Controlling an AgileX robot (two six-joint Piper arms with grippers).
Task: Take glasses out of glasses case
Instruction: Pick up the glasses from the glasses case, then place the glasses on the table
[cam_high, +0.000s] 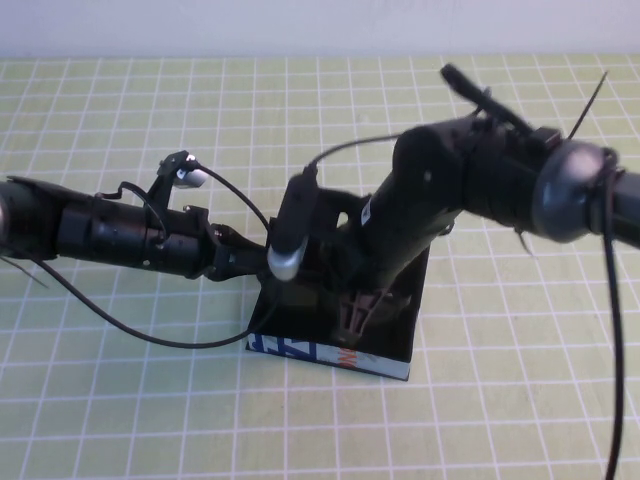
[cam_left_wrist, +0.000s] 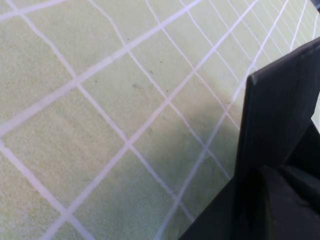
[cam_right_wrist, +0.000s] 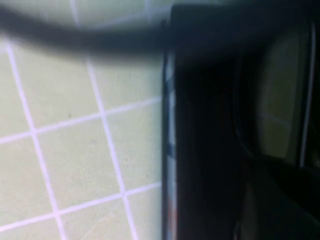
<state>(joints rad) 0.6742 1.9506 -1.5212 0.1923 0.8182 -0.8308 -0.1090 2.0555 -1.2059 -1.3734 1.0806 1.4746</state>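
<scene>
High view: glasses case (cam_high: 385, 345) is lying open on the green gridded mat (cam_high: 120, 400), its white printed front facing the robot. Right gripper (cam_high: 358, 312) is reaching down inside the case, left gripper (cam_high: 262, 262) is sitting at the case's left edge; the left is set fully shut; whether the right is clenched cannot be told. Right wrist view: glasses (cam_right_wrist: 280, 120) are showing a tinted lens inside the case.

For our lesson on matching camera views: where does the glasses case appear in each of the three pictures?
High view: the glasses case sits at centre, its white printed front facing the camera, under both arms; right tool reaches into it, left tool at its left edge.
Left wrist view: its black wall fills the right side.
Right wrist view: case fills the right half, white front edge visible.
Shared landmark: the green grid mat.
</scene>
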